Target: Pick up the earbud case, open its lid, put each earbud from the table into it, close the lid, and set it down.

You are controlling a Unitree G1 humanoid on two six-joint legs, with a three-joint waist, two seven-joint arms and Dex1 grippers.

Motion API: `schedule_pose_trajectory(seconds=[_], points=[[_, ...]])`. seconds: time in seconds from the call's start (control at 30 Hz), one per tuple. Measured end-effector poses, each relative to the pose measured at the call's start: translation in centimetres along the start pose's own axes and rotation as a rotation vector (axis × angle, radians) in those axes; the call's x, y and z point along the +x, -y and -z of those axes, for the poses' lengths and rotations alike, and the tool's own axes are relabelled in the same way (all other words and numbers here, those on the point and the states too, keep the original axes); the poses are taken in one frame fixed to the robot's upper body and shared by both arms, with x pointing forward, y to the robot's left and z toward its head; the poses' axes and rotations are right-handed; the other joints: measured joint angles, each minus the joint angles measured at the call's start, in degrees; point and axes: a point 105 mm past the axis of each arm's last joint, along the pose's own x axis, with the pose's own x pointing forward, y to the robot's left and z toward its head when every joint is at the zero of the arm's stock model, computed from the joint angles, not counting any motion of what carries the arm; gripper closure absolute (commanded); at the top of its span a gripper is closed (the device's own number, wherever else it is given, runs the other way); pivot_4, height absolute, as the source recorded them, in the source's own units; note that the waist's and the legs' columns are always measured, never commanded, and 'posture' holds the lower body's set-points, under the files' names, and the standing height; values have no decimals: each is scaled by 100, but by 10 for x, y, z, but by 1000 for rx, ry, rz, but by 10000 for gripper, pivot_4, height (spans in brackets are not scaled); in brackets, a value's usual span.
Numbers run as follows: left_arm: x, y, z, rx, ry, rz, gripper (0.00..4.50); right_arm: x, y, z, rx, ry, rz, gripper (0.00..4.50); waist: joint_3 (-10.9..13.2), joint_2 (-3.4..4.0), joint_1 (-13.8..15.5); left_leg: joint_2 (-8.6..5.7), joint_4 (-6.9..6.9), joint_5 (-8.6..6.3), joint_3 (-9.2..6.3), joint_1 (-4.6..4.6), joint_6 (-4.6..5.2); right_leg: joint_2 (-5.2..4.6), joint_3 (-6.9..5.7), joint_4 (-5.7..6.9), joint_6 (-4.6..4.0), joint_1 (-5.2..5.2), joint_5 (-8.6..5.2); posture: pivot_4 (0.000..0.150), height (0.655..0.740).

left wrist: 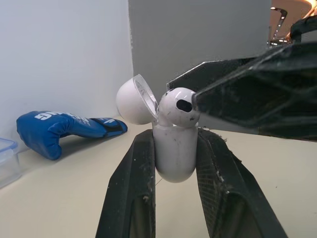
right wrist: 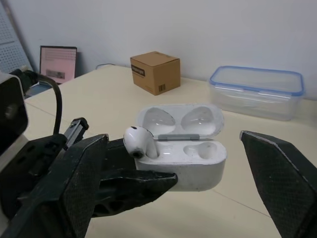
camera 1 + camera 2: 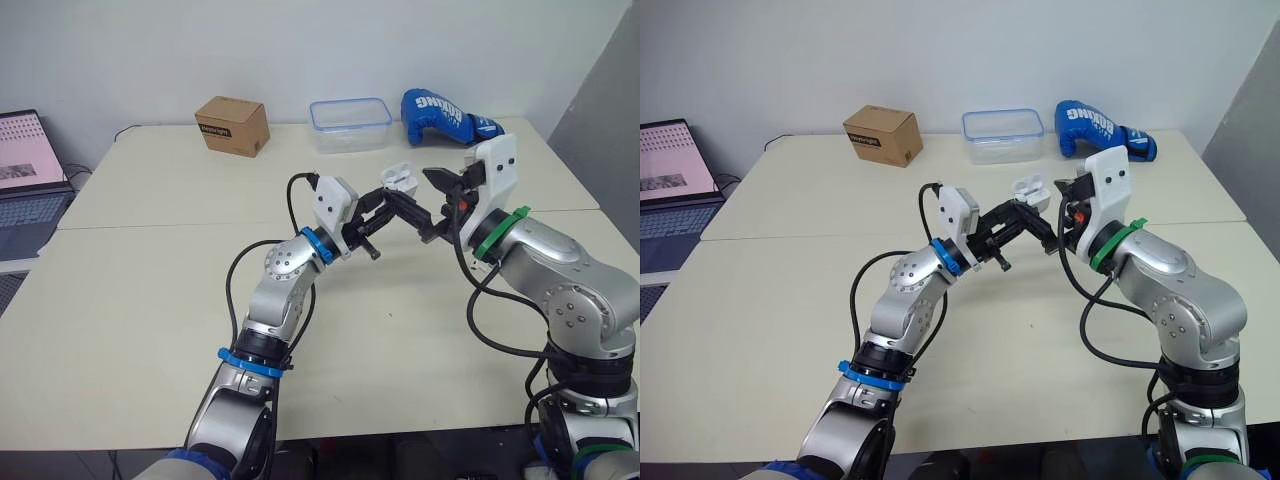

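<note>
Left hand clamps one open earbud case holding one earbud

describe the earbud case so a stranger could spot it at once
Above the middle of the beige table, where the arms meet, the left gripper clamps the earbud case. It is the small white shell, lid flipped open, one earbud sitting inside, unlike the cardboard box, clear tub and blue glove behind.

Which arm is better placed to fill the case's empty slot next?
Right. The right gripper is open and empty beside the earbud case; the left gripper is shut on the case, holding it lid-open with one earbud seated.
</note>
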Motion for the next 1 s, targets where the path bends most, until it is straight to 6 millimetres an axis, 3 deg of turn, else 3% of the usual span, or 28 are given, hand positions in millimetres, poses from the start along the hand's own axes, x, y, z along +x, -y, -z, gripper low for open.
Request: schedule_pose_trajectory(seconds=[0.3,0.4,0.5,0.73,0.77,1.0], points=[[-1,0,1,0,-6,1,37615,-1,0,-12,29,89,-21,510,0,0,0,0,0,0,0,0,0,0,0,-1,0,0,0,1500,7400],[-4,-1,4,1,-17,-2,37615,-5,-9,-25,43,135,-88,6428,1,1,0,0,-1,0,-1,0,0,0,0,-1,0,0,0,1500,7400],[-5,-2,5,5,-23,-4,37615,-7,-21,-23,3,109,-154,16953,1,1,0,0,0,0,-1,0,0,0,0,-1,0,0,0,1500,7400],[-4,0,5,4,-25,2,37615,0,-47,7,-37,3,-238,42710,1,1,3,-1,0,0,0,0,0,0,0,-1,0,1,0,1500,7400],[-4,0,6,4,-25,2,37615,0,-47,7,-36,5,-238,44718,1,1,4,0,0,0,-2,0,0,0,-1,-1,0,1,0,1500,7400],[-3,1,4,-7,-24,8,37615,0,-46,9,-27,3,-243,44718,1,1,4,0,0,0,-2,0,0,0,-1,-2,0,1,0,1500,7400]])
